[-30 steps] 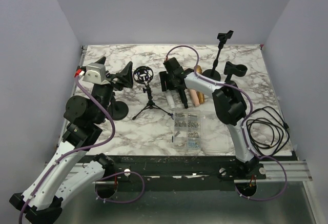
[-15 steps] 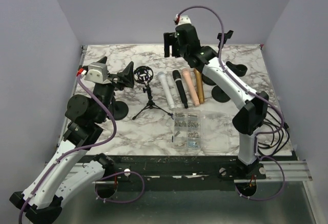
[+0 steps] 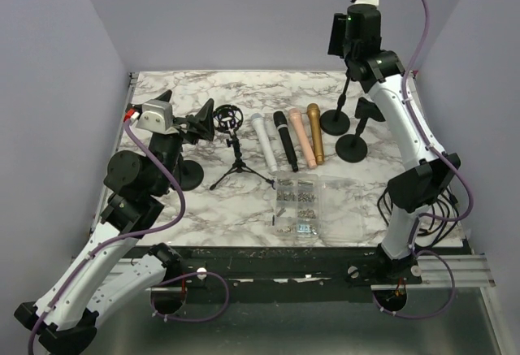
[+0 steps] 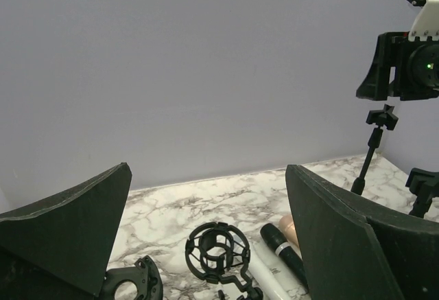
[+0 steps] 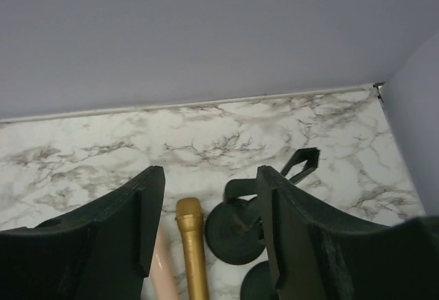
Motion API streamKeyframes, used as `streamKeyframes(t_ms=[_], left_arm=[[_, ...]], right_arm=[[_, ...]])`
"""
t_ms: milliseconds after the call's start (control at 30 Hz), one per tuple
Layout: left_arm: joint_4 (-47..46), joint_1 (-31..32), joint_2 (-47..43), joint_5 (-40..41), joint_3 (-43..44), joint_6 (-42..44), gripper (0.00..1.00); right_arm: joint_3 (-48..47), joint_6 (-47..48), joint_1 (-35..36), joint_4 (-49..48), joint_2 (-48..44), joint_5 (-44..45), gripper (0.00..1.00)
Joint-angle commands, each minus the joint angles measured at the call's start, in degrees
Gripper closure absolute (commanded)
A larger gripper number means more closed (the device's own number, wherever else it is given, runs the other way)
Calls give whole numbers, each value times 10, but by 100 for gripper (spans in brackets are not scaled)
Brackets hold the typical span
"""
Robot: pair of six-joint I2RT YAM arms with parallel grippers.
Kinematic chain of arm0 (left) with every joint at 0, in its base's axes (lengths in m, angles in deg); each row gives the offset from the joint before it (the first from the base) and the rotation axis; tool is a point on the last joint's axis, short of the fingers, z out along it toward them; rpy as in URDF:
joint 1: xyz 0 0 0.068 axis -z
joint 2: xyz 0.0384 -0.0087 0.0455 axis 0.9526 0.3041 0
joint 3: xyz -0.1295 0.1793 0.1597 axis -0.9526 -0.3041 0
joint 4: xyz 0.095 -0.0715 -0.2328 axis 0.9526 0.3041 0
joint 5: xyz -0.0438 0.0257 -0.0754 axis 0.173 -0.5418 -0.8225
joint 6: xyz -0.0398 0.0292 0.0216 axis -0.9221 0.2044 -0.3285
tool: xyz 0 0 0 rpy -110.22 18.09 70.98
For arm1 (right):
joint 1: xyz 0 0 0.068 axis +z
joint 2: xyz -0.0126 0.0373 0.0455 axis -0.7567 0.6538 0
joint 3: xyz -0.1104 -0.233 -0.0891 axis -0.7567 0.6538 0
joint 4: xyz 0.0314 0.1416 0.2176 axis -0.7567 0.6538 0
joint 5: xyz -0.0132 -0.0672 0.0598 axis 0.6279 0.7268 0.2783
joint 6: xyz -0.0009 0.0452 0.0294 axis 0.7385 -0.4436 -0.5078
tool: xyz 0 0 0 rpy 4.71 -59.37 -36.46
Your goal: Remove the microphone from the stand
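Observation:
Four microphones lie side by side on the marble table: white (image 3: 262,140), black (image 3: 285,138), pink (image 3: 302,136) and gold (image 3: 315,132). Left of them a small tripod stand (image 3: 236,164) carries an empty shock mount (image 3: 227,118), also seen in the left wrist view (image 4: 218,250). My left gripper (image 3: 185,107) hovers open just left of the mount, nothing between its fingers (image 4: 75,231). My right gripper (image 3: 345,36) is raised high over the back right, open and empty (image 5: 210,173). Below it I see the gold microphone (image 5: 193,252) and a round-base stand (image 5: 236,235) with an empty clip (image 5: 302,163).
Two round-base stands (image 3: 335,119) (image 3: 352,148) are at the back right, and another base (image 3: 185,175) sits under my left arm. A clear box of small parts (image 3: 296,205) lies near the front. A black cable coil (image 3: 422,201) lies at the right edge. Walls close three sides.
My right arm rose from the row of microphones and swung up to the back right; its jaws widened, then narrowed a little. The left arm has not moved.

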Motion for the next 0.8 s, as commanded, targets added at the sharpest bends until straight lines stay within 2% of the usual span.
streamKeyframes(t_ms=[0, 233, 400, 533, 767], left_arm=[[-14, 6, -2, 14, -8, 8, 2], [-14, 7, 4, 15, -8, 9, 2], [-15, 7, 6, 15, -9, 10, 2], [-15, 7, 7, 13, -9, 9, 2], [-15, 8, 8, 12, -9, 9, 2]], right_arm=[[-7, -4, -39, 27, -13, -46, 40], [-20, -17, -74, 33, 0, -77, 61], [-5, -15, -78, 32, 5, -75, 70], [16, -18, -79, 31, 5, -70, 75], [102, -37, -78, 10, -17, -71, 76]])
